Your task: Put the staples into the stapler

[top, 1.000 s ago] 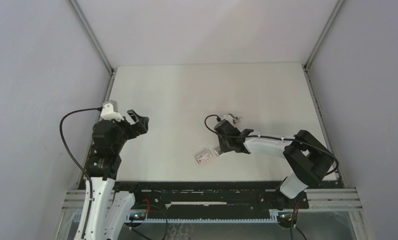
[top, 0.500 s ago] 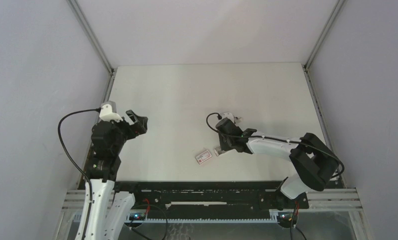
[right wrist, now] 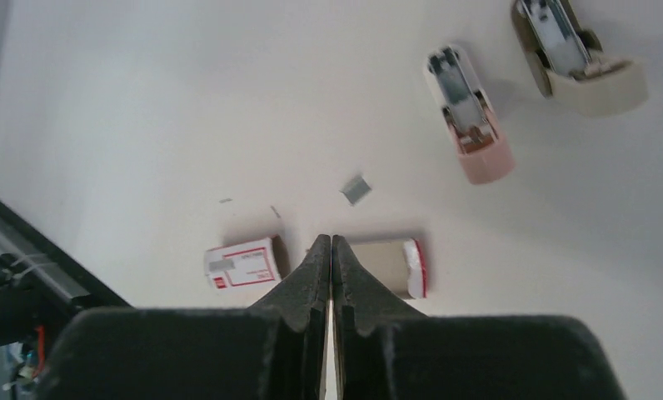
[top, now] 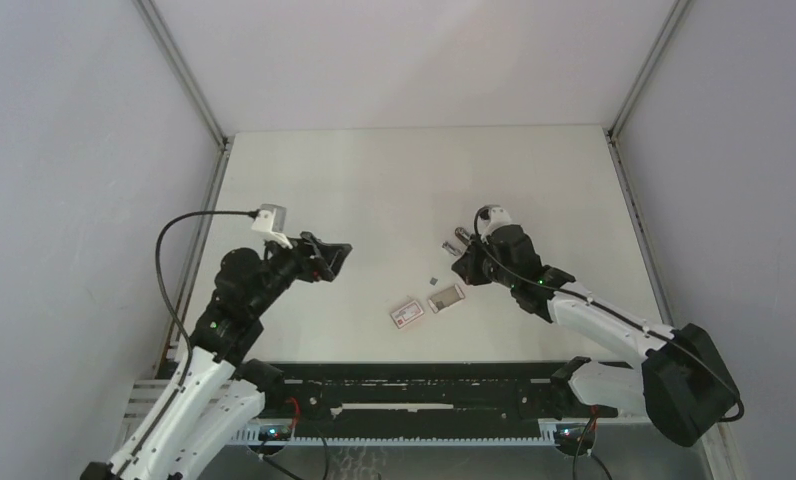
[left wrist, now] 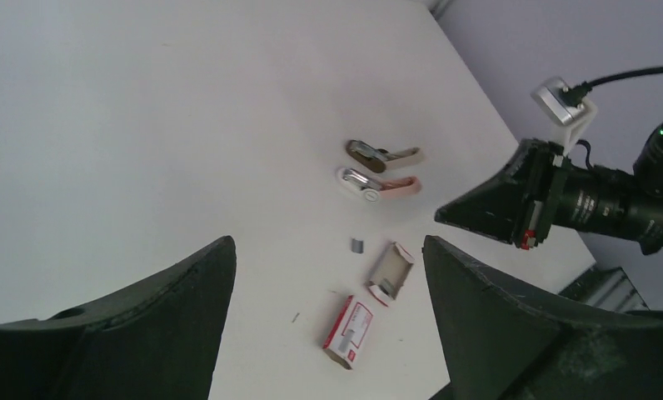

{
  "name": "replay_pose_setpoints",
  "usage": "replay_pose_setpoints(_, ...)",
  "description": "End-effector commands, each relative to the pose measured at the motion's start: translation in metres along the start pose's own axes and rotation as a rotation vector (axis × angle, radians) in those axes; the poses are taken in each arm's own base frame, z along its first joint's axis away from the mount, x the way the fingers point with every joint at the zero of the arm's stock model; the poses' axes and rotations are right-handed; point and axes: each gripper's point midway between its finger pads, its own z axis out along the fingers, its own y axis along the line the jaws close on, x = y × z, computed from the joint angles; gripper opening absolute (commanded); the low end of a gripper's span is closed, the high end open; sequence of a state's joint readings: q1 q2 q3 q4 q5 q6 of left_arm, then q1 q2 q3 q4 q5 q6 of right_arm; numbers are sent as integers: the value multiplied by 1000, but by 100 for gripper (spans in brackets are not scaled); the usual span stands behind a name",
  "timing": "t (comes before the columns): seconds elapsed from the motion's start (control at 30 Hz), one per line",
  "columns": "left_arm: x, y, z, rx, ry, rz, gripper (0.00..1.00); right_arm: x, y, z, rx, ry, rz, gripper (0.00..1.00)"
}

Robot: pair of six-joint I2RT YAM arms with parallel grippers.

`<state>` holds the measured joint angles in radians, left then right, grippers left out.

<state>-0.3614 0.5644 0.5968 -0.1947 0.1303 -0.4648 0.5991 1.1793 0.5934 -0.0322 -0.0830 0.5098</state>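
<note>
Two open staplers lie side by side, a pink one (right wrist: 471, 117) and a cream one (right wrist: 580, 60), each with its metal rail up; both show in the left wrist view (left wrist: 380, 185). A short grey strip of staples (right wrist: 356, 190) lies loose on the table. The open grey tray (right wrist: 391, 265) holds a small grey bit at one end (left wrist: 392, 271). The white box with the red label (right wrist: 243, 262) lies beside it. My right gripper (right wrist: 330, 239) is shut and empty, hovering above the tray's edge. My left gripper (left wrist: 328, 243) is open and empty, well to the left (top: 329, 255).
The white table (top: 374, 190) is walled by grey panels at the left, right and back. A stray single staple (left wrist: 296, 317) lies near the box. The black rail (top: 414, 380) runs along the near edge.
My right gripper has risen off the tray, which now lies uncovered. My left arm has swung right, towards the middle of the table.
</note>
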Motion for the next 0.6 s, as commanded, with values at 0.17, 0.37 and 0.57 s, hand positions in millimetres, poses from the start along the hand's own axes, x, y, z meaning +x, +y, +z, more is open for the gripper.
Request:
replay_pose_setpoints(0.17, -11, -30, 17, 113, -54, -1, 88, -15, 16, -3, 11, -62, -168, 3)
replay_pose_setpoints(0.37, 1, -13, 26, 27, -18, -3, 86, -12, 13, 15, 106, -7, -167, 18)
replay_pose_setpoints(0.57, 55, -30, 63, -36, 145, 97, 82, -28, 5, 8, 118, -48, -113, 37)
